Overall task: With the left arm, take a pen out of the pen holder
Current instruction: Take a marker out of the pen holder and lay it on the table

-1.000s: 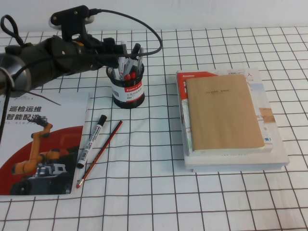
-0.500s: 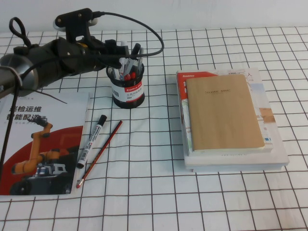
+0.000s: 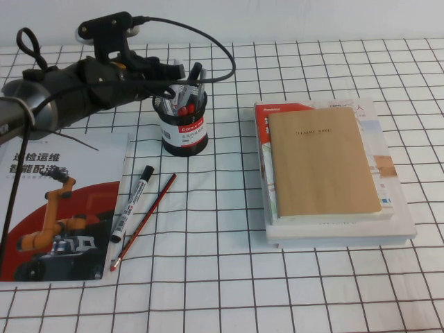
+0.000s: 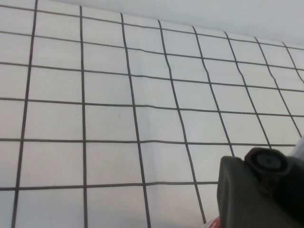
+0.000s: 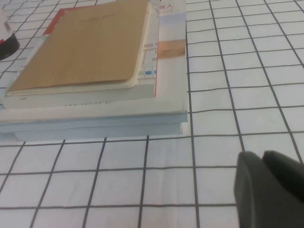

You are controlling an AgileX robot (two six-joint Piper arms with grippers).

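Observation:
A black pen holder (image 3: pixel 184 129) stands on the checked cloth at the back left, with several pens (image 3: pixel 187 103) sticking out of it. My left gripper (image 3: pixel 173 74) reaches in from the left, level with the pens' tops. In the left wrist view one dark finger (image 4: pixel 242 194) presses against the round black cap of a pen (image 4: pixel 269 162); the other finger is hidden. My right gripper (image 5: pixel 264 156) hovers low over the cloth on the near side of the book stack, shut with nothing in it. It is outside the high view.
A stack of books topped by a brown notebook (image 3: pixel 322 159) lies to the right. A black-capped marker (image 3: pixel 132 202) and a red pencil (image 3: pixel 144 220) lie in front of the holder. A brochure (image 3: pixel 59 208) covers the near left.
The left arm has pushed slightly further toward the holder and its jaws have closed in on a pen. The holder, books and loose pens have not moved.

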